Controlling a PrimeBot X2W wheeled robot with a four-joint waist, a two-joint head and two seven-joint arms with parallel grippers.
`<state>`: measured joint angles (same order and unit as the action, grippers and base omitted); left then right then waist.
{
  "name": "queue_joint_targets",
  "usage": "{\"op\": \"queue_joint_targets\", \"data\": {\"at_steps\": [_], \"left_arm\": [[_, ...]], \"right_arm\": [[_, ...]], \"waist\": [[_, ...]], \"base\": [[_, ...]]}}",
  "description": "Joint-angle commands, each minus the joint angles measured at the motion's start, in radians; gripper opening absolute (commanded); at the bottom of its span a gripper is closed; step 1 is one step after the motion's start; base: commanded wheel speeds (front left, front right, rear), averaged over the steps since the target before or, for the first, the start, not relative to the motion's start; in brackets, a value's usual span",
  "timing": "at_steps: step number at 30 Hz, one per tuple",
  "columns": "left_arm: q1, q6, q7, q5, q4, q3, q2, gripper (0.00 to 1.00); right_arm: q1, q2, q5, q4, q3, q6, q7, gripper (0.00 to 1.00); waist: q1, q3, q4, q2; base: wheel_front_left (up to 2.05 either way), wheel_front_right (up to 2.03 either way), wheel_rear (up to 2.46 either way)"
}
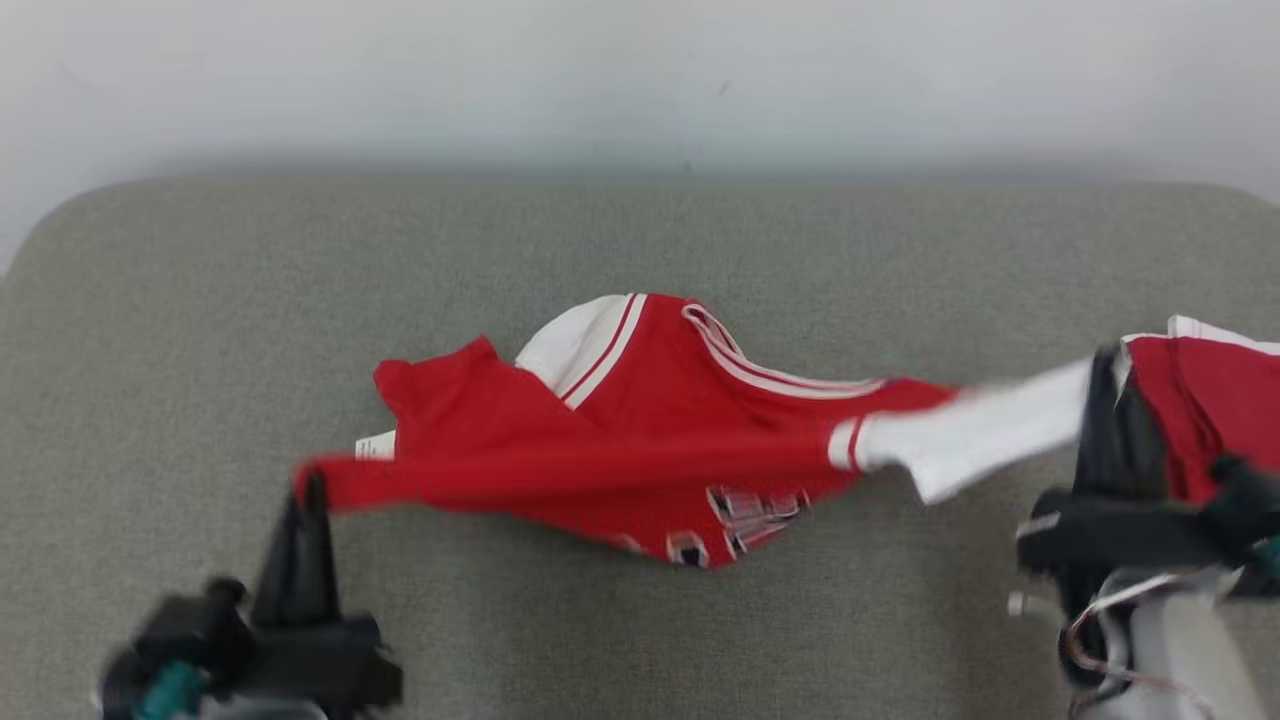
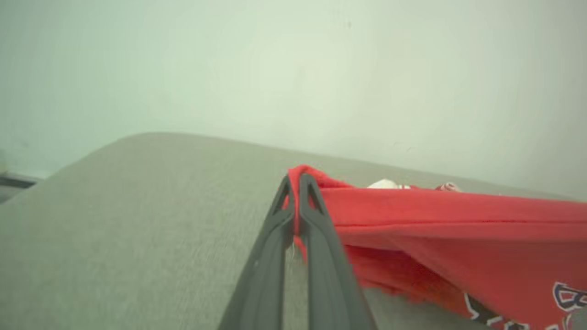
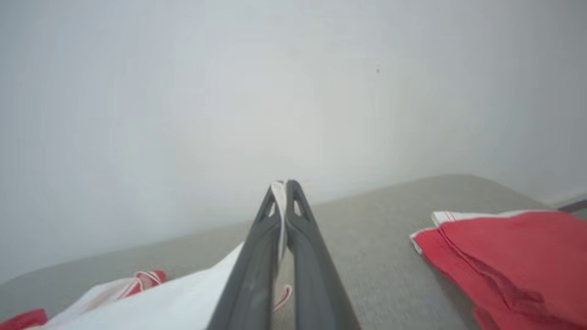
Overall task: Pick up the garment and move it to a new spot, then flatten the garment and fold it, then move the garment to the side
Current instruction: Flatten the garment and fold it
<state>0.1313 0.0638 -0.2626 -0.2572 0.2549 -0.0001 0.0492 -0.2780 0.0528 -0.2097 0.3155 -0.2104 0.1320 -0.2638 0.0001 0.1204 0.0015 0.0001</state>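
The garment (image 1: 620,420) is soft matt cloth, the grey surface (image 1: 200,300) rough woven fabric, the fingers (image 2: 322,247) smooth matt plastic

Bare indoor test space, looks like a robot data-collection setup for laundry folding; can't confirm home or lab. Clues: plain pale wall (image 1: 640,80) with a couple of small specks, directly behind the work surface. Tabletop (image 1: 640,250) covered in grey woven cloth, rounded corners, far edge against that wall. Clothes over it: a red-and-white garment (image 1: 620,440) with printed lettering, and a folded red stack (image 1: 1220,390) with white trim at the right end. Dark strip (image 2: 13,182) low beyond the tabletop's left corner, too blurred to identify.
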Motion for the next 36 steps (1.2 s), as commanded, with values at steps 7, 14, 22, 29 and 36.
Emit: {"op": "queue_joint_targets", "data": {"at_steps": [7,14,22,29,36], "left_arm": [[0.197,0.053,-0.003,0.123,-0.212,0.047,0.111,0.0],[0.499,0.065,0.035,0.115,-0.224,-0.031,0.291,0.0],[0.783,0.065,0.182,0.056,-0.069,-0.226,0.396,0.0],[1.027,0.065,0.172,0.062,0.141,-0.301,0.382,0.0],[1.33,0.057,0.041,0.143,0.285,-0.325,0.392,0.0]], "right_arm": [[-0.138,0.051,-0.11,-0.302,0.052,-0.002,0.0,0.0],[-0.346,0.136,-0.174,-0.413,0.139,-0.003,0.0,0.0],[-0.554,0.23,-0.211,-0.193,0.287,-0.003,0.012,0.0],[-0.839,0.28,-0.192,0.054,0.363,-0.002,0.021,0.0],[-1.136,0.336,-0.082,0.144,0.242,-0.003,-0.001,0.0]], "waist": [[-0.0001,-0.111,-0.019,-0.0001],[-0.0001,-0.145,-0.032,-0.0001],[-0.0001,-0.022,-0.044,-0.0001],[-0.0001,0.235,-0.067,-0.0001],[-0.0001,0.334,-0.09,-0.0001]], "base": [[0.0,0.0,0.0],[0.0,0.0,0.0],[0.0,0.0,0.0],[0.0,0.0,0.0],[0.0,0.0,0.0]]}}
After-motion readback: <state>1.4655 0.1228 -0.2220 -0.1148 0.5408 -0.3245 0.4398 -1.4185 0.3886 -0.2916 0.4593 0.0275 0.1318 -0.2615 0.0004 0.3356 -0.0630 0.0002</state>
